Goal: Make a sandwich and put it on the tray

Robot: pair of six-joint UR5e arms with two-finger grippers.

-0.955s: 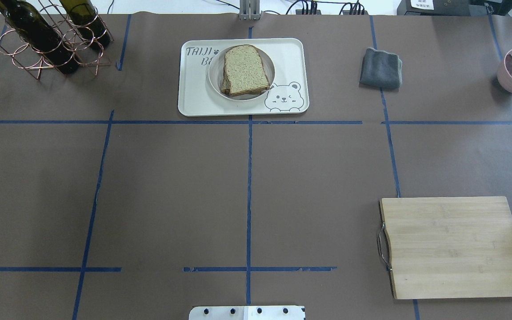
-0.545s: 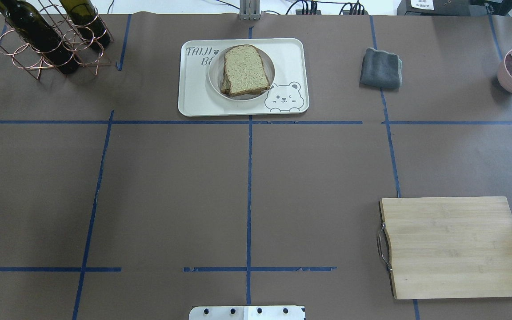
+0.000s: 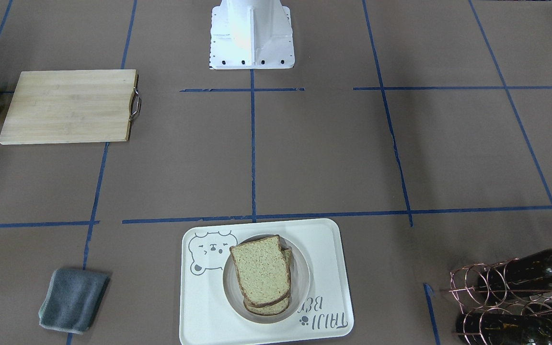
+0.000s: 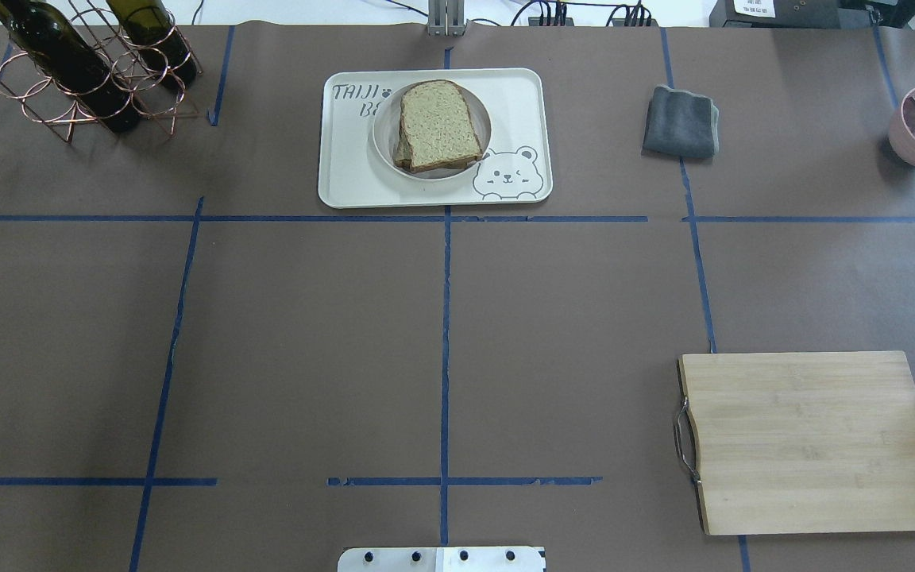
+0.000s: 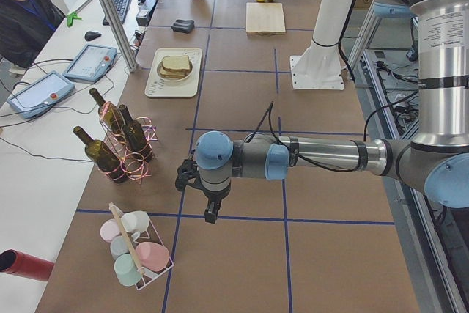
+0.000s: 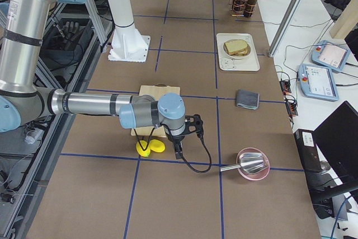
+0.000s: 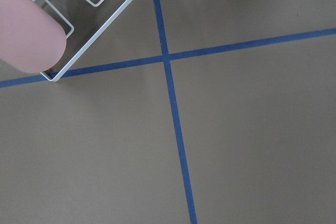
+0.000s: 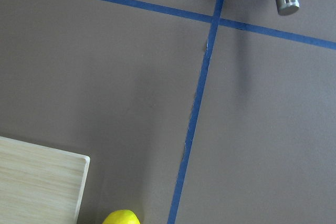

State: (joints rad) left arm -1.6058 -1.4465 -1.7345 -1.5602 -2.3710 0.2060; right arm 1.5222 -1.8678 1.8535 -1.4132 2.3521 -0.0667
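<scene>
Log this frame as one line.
sandwich: on dish; dish: on tray; left gripper: away from tray, state unclear; right gripper: same

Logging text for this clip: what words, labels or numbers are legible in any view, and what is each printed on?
"TAIJI": grey lettering on the tray, followed by a small paw mark.
"BEA": second line on the same tray; the rest is cut off by the round dish under the sandwich.
White label on dark equipment beyond the table: too small to read.
Nothing else is legible.
</scene>
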